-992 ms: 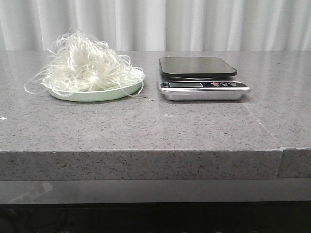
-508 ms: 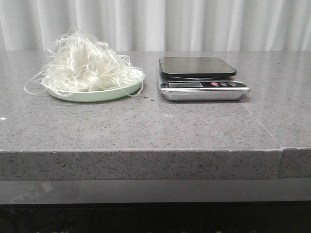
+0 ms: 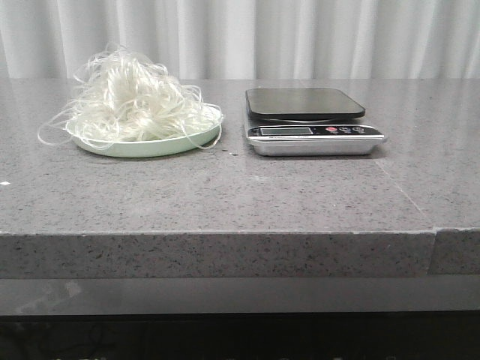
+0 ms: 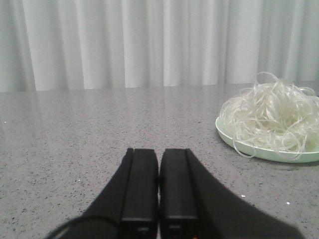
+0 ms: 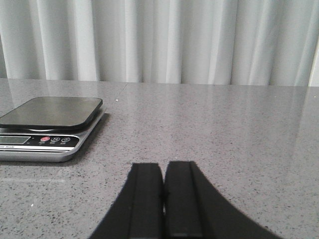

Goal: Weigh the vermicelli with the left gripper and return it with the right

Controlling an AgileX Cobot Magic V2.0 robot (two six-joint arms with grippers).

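Note:
The vermicelli [image 3: 131, 101] is a fluffy white tangle heaped on a pale green plate [image 3: 150, 146] at the table's left; stray loops hang over the rim. It also shows in the left wrist view [image 4: 271, 117]. A kitchen scale [image 3: 307, 120] with a dark pan stands to its right, pan bare; it also shows in the right wrist view [image 5: 47, 124]. My left gripper [image 4: 159, 152] is shut and empty, low over the table, left of the plate. My right gripper [image 5: 163, 167] is shut and empty, low over the table, right of the scale. Neither gripper shows in the front view.
The grey speckled countertop [image 3: 240, 195] ends in a front edge near me, with a seam at the right [image 3: 435, 232]. White curtains [image 3: 240, 37] hang behind the table.

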